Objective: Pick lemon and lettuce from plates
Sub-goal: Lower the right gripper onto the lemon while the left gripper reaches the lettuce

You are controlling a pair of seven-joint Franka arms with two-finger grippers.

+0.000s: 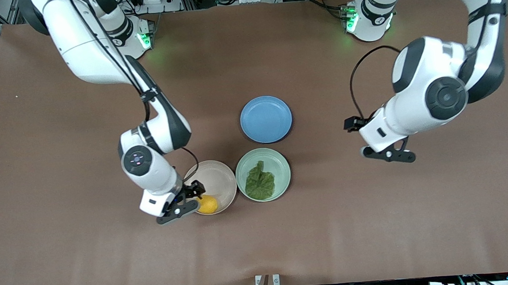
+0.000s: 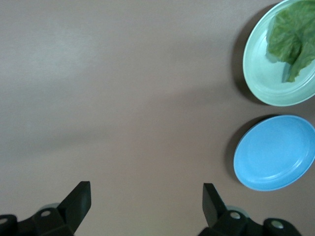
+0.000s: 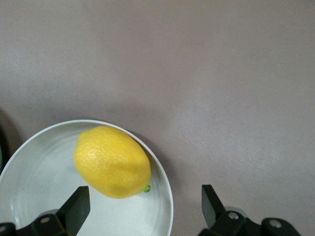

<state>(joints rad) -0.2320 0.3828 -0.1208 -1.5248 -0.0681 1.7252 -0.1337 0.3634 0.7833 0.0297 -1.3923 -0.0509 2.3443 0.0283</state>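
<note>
front view: the right tool (image 1: 189, 199) hangs low at the edge of the beige plate (image 1: 214, 176), just beside the lemon (image 1: 208, 204), which lies in that plate on its side nearest the camera. the lettuce (image 1: 260, 181) lies flat in the mint plate (image 1: 282, 160) beside it. a blue plate (image 1: 265, 119) sits farther from the camera. the left tool (image 1: 386, 151) waits above bare table (image 1: 376, 223).

left wrist view: left tool (image 2: 146, 199) with fingers apart, over bare table; lettuce (image 2: 291, 37) in its mint plate (image 2: 258, 73).

right wrist view: right tool (image 3: 145, 204) with fingers spread wide, lemon (image 3: 112, 161) unheld in the plate (image 3: 39, 167).
</note>
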